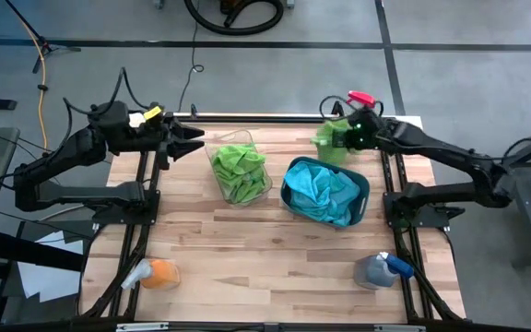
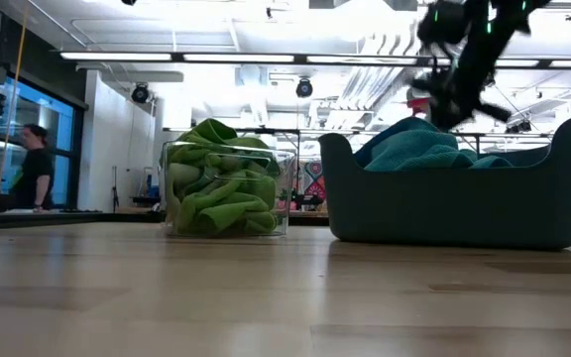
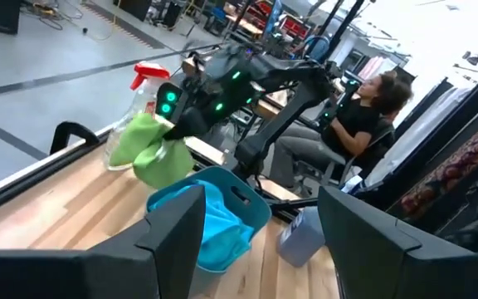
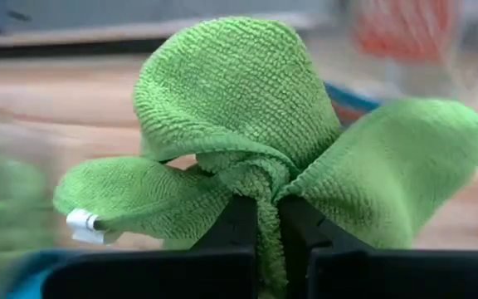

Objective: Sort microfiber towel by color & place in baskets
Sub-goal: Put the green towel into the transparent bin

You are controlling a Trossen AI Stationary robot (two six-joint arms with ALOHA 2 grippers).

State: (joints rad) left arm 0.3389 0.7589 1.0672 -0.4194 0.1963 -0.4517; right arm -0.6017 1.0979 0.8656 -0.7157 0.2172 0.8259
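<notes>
My right gripper (image 4: 268, 241) is shut on a green microfiber towel (image 4: 239, 124), held above the table's far right beside the dark teal basket (image 1: 289, 189). That basket holds blue towels (image 1: 325, 192). The clear basket (image 1: 240, 166), at the table's far middle, is full of green towels (image 2: 216, 178). My left gripper (image 1: 192, 143) stands open at the far left, just left of the clear basket, with nothing between its fingers (image 3: 173, 241). The left wrist view shows the green towel (image 3: 143, 149) hanging at the right gripper. My right gripper pinches a gathered, bunched-up part of the green towel (image 4: 260, 178) between its two fingers (image 4: 231, 224). The fingers slant down from the table's right side. The towel's loose lobes spread out past the fingertips. It is lifted clear of the table (image 3: 48, 208) and slack.
A red-trigger spray bottle (image 1: 358, 99) stands at the far right edge, close behind the held towel. An orange spray bottle (image 1: 155, 274) stands at the near left and a blue-grey one (image 1: 381, 269) at the near right. Bare wood lies between them. People show beyond the table.
</notes>
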